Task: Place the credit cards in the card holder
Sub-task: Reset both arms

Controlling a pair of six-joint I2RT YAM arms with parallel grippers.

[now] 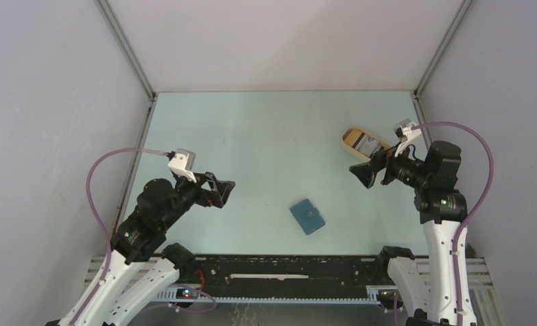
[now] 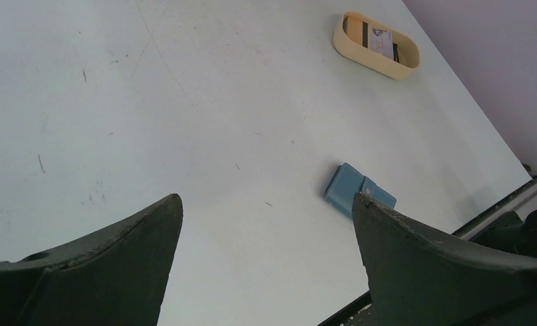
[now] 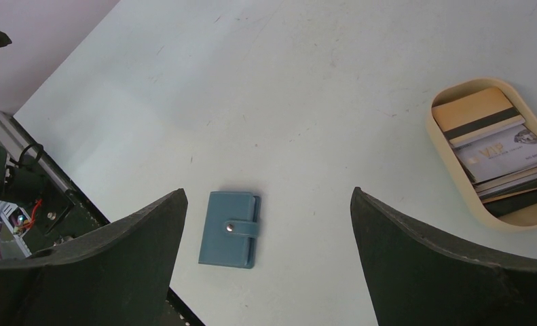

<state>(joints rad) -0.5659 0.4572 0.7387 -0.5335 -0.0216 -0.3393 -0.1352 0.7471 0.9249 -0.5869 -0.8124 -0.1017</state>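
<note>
You're looking at a pale mint table (image 1: 265, 142) boxed in by plain whitish walls (image 1: 286, 41) left, right and far; metal posts (image 1: 127, 46) run up both far corners, and light falls evenly.

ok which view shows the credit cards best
The right wrist view: the credit cards lie stacked in the tan tray, stripes and print visible. The left wrist view shows them small and far; the top view, only a pale patch.

Even, soft overhead light — faint shadows, sharp focus, no glare.
</note>
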